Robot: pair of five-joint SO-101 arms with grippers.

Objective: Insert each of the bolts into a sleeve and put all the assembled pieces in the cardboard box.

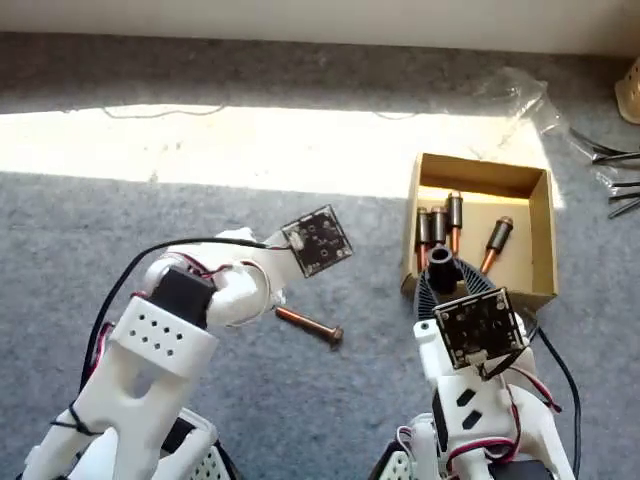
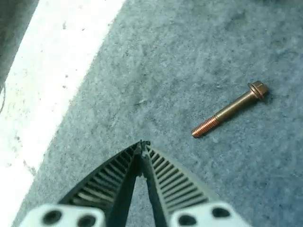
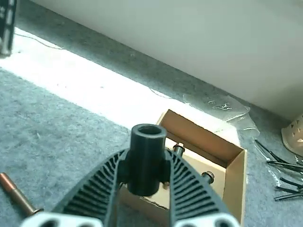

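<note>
A copper bolt [image 1: 309, 325] lies loose on the grey carpet between the two arms; it shows as the bolt [image 2: 230, 109] in the left wrist view and at the edge as the bolt [image 3: 16, 194] in the right wrist view. My left gripper [image 2: 142, 144] is shut and empty, hovering a short way from the bolt. My right gripper [image 3: 144, 177] is shut on a black sleeve [image 3: 147, 158], held upright with its hole facing up, just in front of the cardboard box [image 1: 545, 235]. The sleeve [image 1: 441, 266] sits by the box's near wall. Several assembled pieces [image 1: 438, 226] lie in the box.
A sunlit strip [image 1: 200, 145] crosses the carpet behind the arms. Clear plastic wrap [image 1: 520, 95] and black cable ties [image 1: 615, 180] lie at the far right beside the box. A pale basket corner [image 1: 630, 90] is at the right edge.
</note>
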